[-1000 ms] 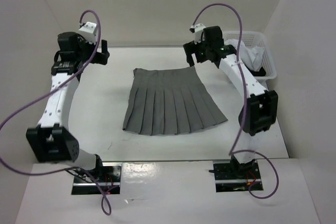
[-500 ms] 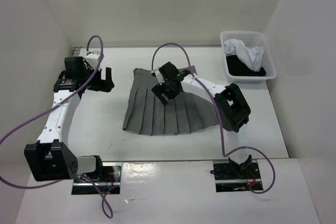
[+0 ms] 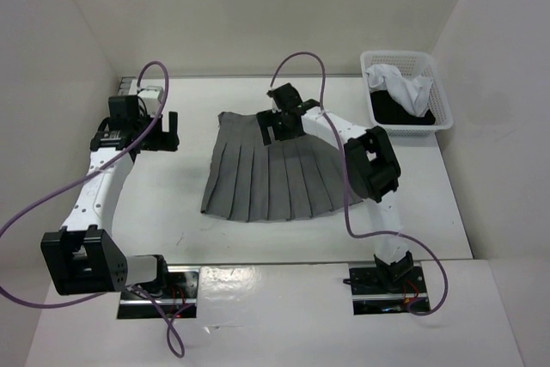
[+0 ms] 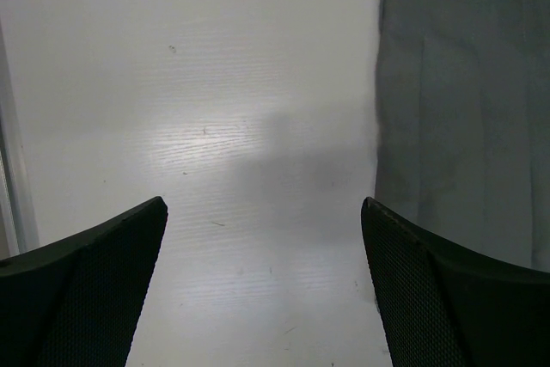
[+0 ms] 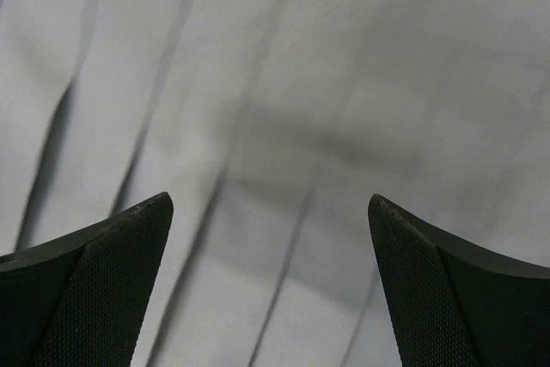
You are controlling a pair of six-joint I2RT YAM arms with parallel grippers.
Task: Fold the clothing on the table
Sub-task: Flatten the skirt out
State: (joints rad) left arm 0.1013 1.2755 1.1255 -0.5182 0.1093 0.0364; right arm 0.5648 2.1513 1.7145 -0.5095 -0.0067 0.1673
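Two grippers are seen with jaws spread wide and nothing held between them. The left gripper (image 3: 168, 132) hangs over bare table (image 3: 172, 212) just left of the clothing (image 3: 275, 174), and the right gripper (image 3: 279, 126) is poised above the far part of the skirt, close to the waistband. The clothing is laid flat in the middle of the table, with the waistband at the far side, the flared hem at the near side, and the pleats running near to far. In the right wrist view only pleated grey fabric is seen between the fingers, while in the left wrist view the skirt's left edge is seen at the right of the frame. The step in hand is judged to be the approach for a first grasp, with no fold yet made. For this to be done well, the left gripper would need to be brought over the skirt's left edge, so that matching points can be pinched on either side. The fabric should be caught through all its layers, and the lift kept low and even so that the pleats are not splayed. The white basket (image 3: 443, 124) at the far right, with white and black garments in it, should be left alone. No brand, label or writing can be read anywhere.
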